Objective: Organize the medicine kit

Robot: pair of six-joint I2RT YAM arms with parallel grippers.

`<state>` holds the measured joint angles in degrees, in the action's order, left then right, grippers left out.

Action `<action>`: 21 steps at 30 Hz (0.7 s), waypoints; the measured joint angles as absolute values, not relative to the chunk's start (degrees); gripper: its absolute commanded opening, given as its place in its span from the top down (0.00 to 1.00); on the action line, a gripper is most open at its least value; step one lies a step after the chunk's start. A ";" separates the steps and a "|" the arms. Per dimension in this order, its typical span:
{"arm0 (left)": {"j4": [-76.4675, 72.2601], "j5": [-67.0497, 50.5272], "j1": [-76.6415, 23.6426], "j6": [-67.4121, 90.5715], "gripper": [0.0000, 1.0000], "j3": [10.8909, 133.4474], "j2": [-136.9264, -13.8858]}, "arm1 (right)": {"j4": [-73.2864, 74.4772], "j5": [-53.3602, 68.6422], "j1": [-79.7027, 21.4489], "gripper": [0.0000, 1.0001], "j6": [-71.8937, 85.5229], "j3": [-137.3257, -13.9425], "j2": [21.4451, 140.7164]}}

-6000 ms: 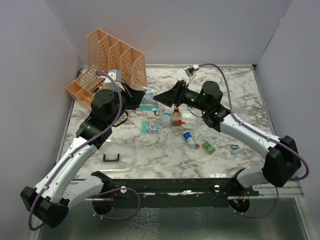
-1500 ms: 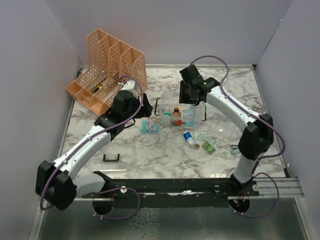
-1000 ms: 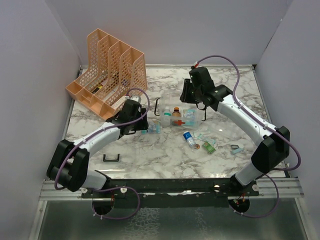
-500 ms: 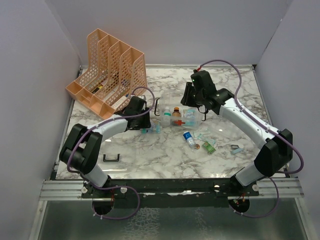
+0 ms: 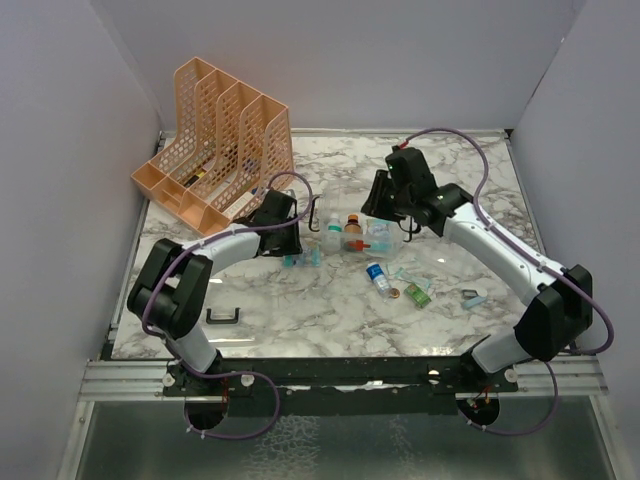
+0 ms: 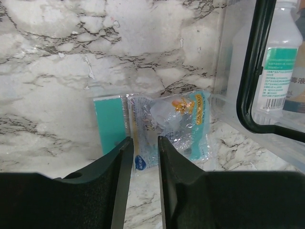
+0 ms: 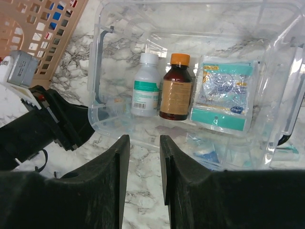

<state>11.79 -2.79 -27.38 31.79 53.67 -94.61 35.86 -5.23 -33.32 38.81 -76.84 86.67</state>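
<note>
Left claw [image 6: 144, 140], narrow, straddles a clear sachet's [image 6: 162, 119] edge beside the medicine kit [image 6: 225, 57]; I cannot tell whether it grips. Right claw [image 7: 144, 139] hangs narrow, empty, above the kit.

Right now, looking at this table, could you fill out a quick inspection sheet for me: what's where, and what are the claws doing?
Surface: marble-patterned table, scattered with small items.
Job's things: clear medicine kit holds a white bottle, a brown bottle with an orange cap and a packed sachet, side by side. A loose sachet lies just outside it.
Clutter: orange mesh file rack far left; blue-capped vial, small green item, black handle-shaped piece.
Grippers: left claw narrowly apart over the loose sachet, grip unclear; right claw open, empty, by the kit.
Cables: purple cable loops along each arm; no snag seen.
Surroundings: plain walls; nothing else seen.
</note>
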 measured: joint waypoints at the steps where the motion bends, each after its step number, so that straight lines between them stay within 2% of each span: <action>1: 11.84 -3.29 -27.38 31.77 0.68 53.78 -94.89 | 35.73 -5.26 -33.32 0.68 39.00 -76.12 85.76; 21: 13.74 -4.21 -28.38 31.55 0.68 57.43 -99.35 | 30.83 -6.79 -33.32 0.68 42.37 -62.72 70.94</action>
<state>13.74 -4.21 -28.38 31.55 57.43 -99.35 30.83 -6.79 -33.32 42.37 -62.72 70.94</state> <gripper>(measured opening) 0.328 0.318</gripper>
